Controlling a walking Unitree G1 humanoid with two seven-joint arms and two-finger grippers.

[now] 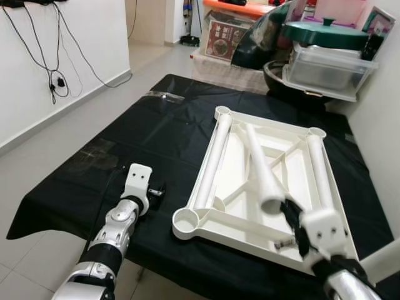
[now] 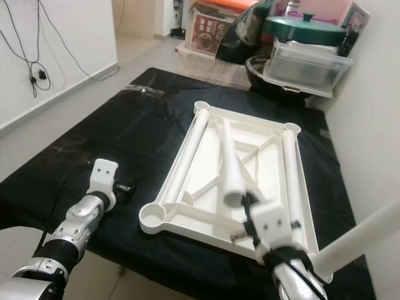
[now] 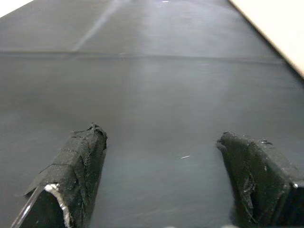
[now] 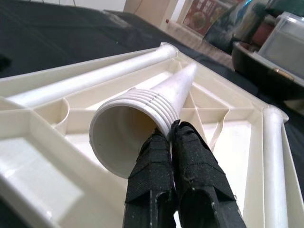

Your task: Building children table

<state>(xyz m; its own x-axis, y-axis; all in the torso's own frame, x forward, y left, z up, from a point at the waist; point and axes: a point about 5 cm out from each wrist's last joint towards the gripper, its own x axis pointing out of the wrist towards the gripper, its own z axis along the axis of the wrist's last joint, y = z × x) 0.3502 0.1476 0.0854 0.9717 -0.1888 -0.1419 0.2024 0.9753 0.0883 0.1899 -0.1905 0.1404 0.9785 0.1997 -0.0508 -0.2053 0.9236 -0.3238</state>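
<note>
- My right pincer is clamped on the ribbed open rim of a white table leg — lower right of the head view, with the leg's narrow end pointing up-frame over the tabletop.
- The white tabletop lies upside down, ribs showing, on a black cloth spread over a table, centre-right of frame.
- Two more legs lie in it: one along its left edge, one along its right edge.
- A round corner socket sits open at the tabletop's lower left corner.
- My left pincer has its fingers apart, holding nothing, low over bare cloth at lower left, near the tabletop's left edge but clear of it.
- Open cloth runs up the left half of frame; the right side is tight — a wall close by, and bins with a green lid crowd the upper right.
- I can't read any writing; the box print at top centre is too small.
</note>
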